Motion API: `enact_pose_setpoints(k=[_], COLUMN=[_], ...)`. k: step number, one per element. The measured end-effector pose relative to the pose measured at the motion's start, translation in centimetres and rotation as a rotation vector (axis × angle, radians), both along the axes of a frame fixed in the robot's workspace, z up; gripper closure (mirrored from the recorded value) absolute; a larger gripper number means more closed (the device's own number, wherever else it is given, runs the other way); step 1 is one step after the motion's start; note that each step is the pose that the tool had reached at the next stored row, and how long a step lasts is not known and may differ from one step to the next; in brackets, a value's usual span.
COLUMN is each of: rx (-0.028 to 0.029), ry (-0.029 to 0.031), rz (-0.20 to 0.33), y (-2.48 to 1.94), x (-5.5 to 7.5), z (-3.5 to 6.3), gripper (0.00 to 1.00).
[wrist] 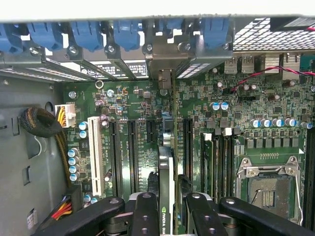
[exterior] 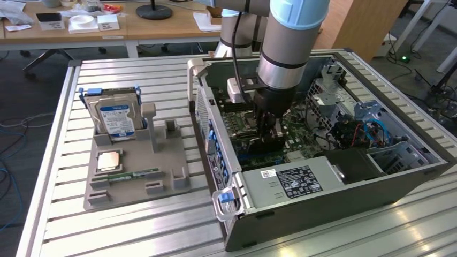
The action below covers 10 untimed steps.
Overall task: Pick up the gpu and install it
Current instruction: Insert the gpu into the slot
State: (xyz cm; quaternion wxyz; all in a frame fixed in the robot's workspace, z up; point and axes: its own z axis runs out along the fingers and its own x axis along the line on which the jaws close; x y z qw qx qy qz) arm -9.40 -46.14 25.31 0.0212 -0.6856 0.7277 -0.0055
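the arm is reaching down into the open computer case [exterior: 307, 187], which is lying on its side on the slatted metal surface [exterior: 143, 225]. the claw [exterior: 271, 140] is hanging low over the green motherboard [wrist: 231, 118] inside the case. in the wrist view the claw [wrist: 167, 206] is gripping the gpu [wrist: 166, 172] edge-on between its two black fingers [wrist: 145, 211], the card standing upright with its thin edge toward the camera and a small white logo showing on its dark side. the gpu is sitting in line with the row of long black expansion slots [wrist: 133, 152], its far end reaching the metal bracket openings under the blue retaining clips [wrist: 128, 32] at the rear wall of the case; whether it is fully seated in a slot cannot be told. beside the slots a white slot [wrist: 97, 155] is running parallel, and the empty cpu socket [wrist: 268, 187] is lying further along the board. on the exterior view's left, a grey fixture tray [exterior: 136, 171] is holding the hard drive [exterior: 117, 119] upright, well apart from the case.
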Motion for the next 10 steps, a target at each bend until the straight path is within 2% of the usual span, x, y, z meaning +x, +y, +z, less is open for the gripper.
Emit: enact_pose_setpoints(k=[4, 5, 7, 10], rx=[0.0001, 0.0, 0.0, -0.0002], ry=[0.0, 0.0, 0.0001, 0.0001], rz=[0.0, 0.0, 0.0, 0.0], y=[0.0, 0.0, 0.0, 0.0], x=[-0.01, -0.01, 0.0, 0.0], z=[-0.01, 0.0, 0.01, 0.74], gripper=[0.73, 0.66, 0.66, 0.66])
